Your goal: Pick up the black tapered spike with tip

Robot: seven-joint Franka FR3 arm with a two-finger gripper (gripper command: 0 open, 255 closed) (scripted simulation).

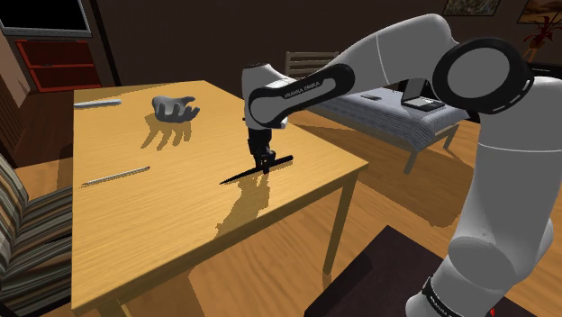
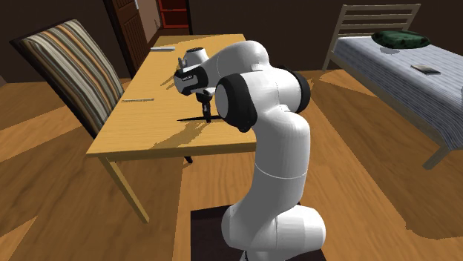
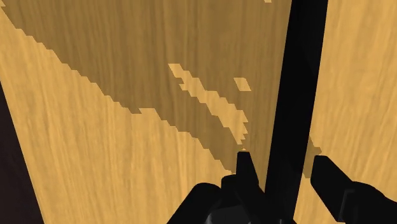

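Note:
The black tapered spike (image 1: pixel 236 176) lies flat on the wooden table (image 1: pixel 180 234), its thin tip pointing toward the shoulder view's left. My gripper (image 1: pixel 265 164) is lowered onto its thicker part. In the wrist view the spike (image 3: pixel 299 95) runs as a long black bar between the two fingers (image 3: pixel 245 167), which stand apart on either side of it; the gripper (image 3: pixel 283 168) is open, with a thin gap showing at the far finger. In the second exterior view the spike (image 2: pixel 187 119) pokes out beside the gripper (image 2: pixel 205 115), and the arm hides most of the hand.
A grey hand-shaped object (image 1: pixel 174 108), a thin grey rod (image 1: pixel 115 176) and a flat grey piece (image 1: pixel 97 103) also lie on the table. A striped chair (image 2: pixel 74 67) stands at the table's left side. A bed (image 2: pixel 401 67) lies behind the arm.

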